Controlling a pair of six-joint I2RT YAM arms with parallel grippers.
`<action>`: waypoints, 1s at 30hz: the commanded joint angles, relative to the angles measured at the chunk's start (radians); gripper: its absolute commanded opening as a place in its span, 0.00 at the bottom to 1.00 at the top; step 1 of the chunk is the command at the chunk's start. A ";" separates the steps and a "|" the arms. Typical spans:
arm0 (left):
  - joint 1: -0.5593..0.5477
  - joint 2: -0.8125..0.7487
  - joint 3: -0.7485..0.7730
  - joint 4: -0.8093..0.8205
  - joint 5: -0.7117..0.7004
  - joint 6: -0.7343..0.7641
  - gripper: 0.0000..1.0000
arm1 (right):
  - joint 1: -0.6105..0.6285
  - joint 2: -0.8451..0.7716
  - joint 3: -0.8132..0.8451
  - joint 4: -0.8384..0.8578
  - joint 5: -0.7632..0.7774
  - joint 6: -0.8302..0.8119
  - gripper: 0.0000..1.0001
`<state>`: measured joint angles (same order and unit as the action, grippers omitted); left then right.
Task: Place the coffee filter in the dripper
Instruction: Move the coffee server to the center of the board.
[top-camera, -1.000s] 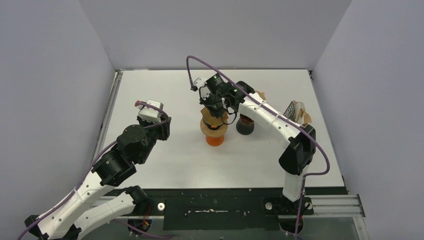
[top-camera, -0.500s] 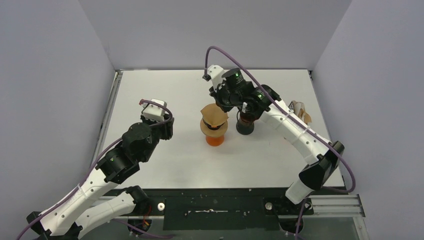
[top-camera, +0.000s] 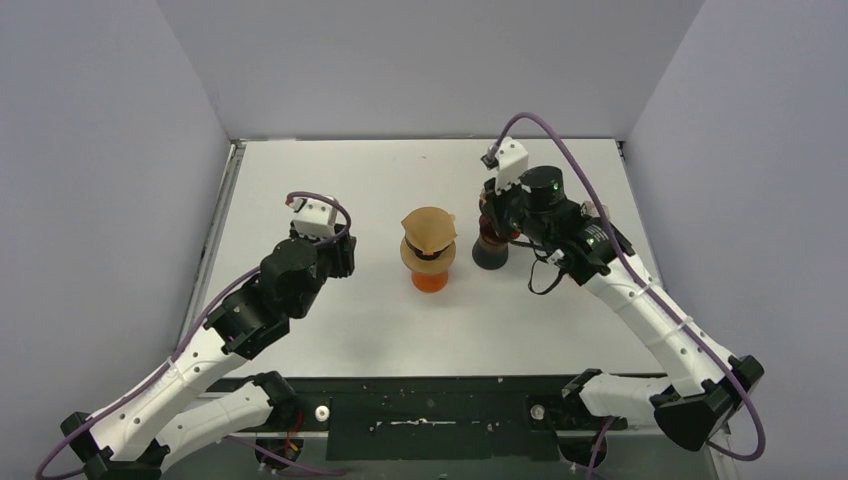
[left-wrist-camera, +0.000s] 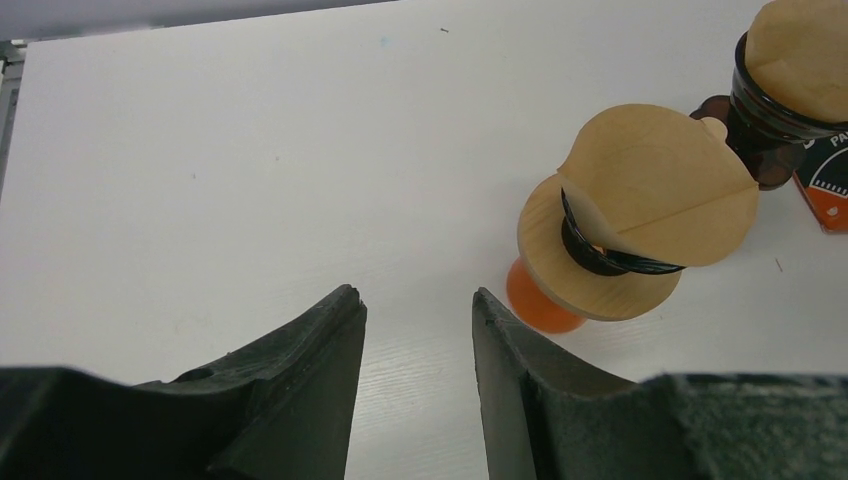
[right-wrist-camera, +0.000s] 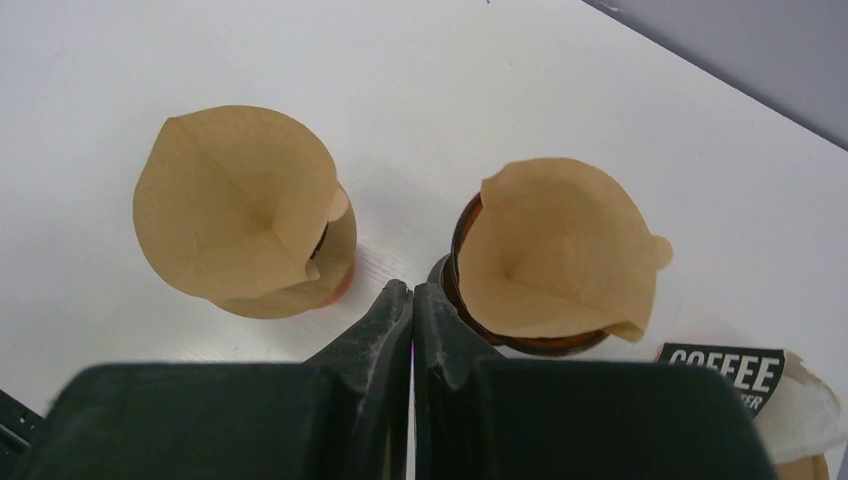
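On the white table (top-camera: 330, 180) between two robot arms, a brown paper coffee filter (top-camera: 428, 228) sits in the mouth of the wood-collared dripper (top-camera: 430, 258) on its orange base. Its tip points down and its open rim up, so the cone's long axis runs roughly vertical, though it looks a little askew, with one folded flap lapping over the collar. The left gripper (left-wrist-camera: 412, 300) hangs high beside the dripper, fingers spread and nothing between them. The right gripper (right-wrist-camera: 412, 292) hovers above with its fingers pressed together, also empty, over the gap between this dripper and a second, dark dripper (top-camera: 490, 255) that carries its own second filter (right-wrist-camera: 555, 250). A packet (right-wrist-camera: 722, 368) marked "COFFEE" lies just beside the dark one. Paper this thin should be nearly weightless, limp and quick to crease or tear — any straightening is likely best done with a light pinch on the free upper rim, near the seam, not on the cone's wall.
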<state>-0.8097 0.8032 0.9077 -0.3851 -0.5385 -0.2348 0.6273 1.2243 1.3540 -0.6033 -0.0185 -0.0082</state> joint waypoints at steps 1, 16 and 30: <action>0.007 0.007 0.005 0.009 0.019 -0.044 0.42 | -0.034 -0.124 -0.110 0.136 0.075 0.079 0.00; 0.030 0.011 -0.018 0.006 0.030 -0.038 0.42 | -0.166 -0.377 -0.513 0.284 0.273 0.289 0.00; 0.033 -0.015 -0.025 0.000 0.046 -0.024 0.42 | -0.452 -0.295 -0.819 0.699 -0.034 0.478 0.00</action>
<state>-0.7834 0.8059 0.8803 -0.4011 -0.5133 -0.2676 0.2470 0.8867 0.5682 -0.1394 0.0757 0.3851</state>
